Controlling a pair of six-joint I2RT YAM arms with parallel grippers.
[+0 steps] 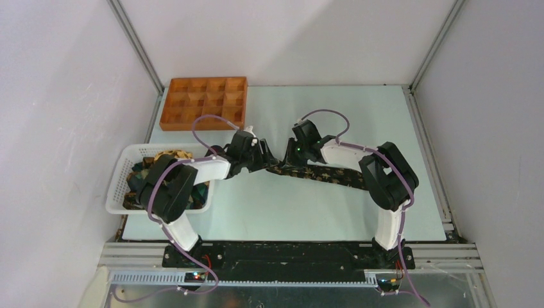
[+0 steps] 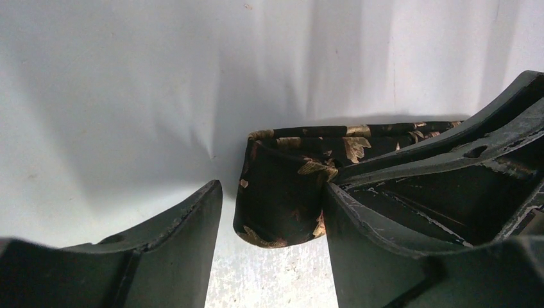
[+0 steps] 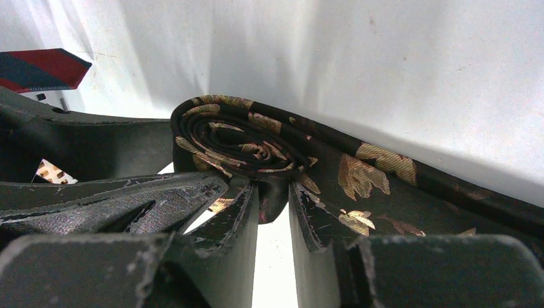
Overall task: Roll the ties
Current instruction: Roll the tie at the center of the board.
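Tie (image 1: 321, 173) is lying stretched across the middle of the surface (image 1: 359, 122), its end wound into a small coil (image 3: 237, 138) that the right tool (image 3: 272, 192) is clamping while the left tool (image 2: 272, 192) is standing with its jaws apart around it. That coil is risking unwinding if either tool is slipping or tugging the flat length. Both arms are reaching inward, wrists low, tools almost meeting.

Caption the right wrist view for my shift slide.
Right gripper pinches the partly rolled dark leaf-print fabric necktie, its unrolled length trailing right across the pale table.
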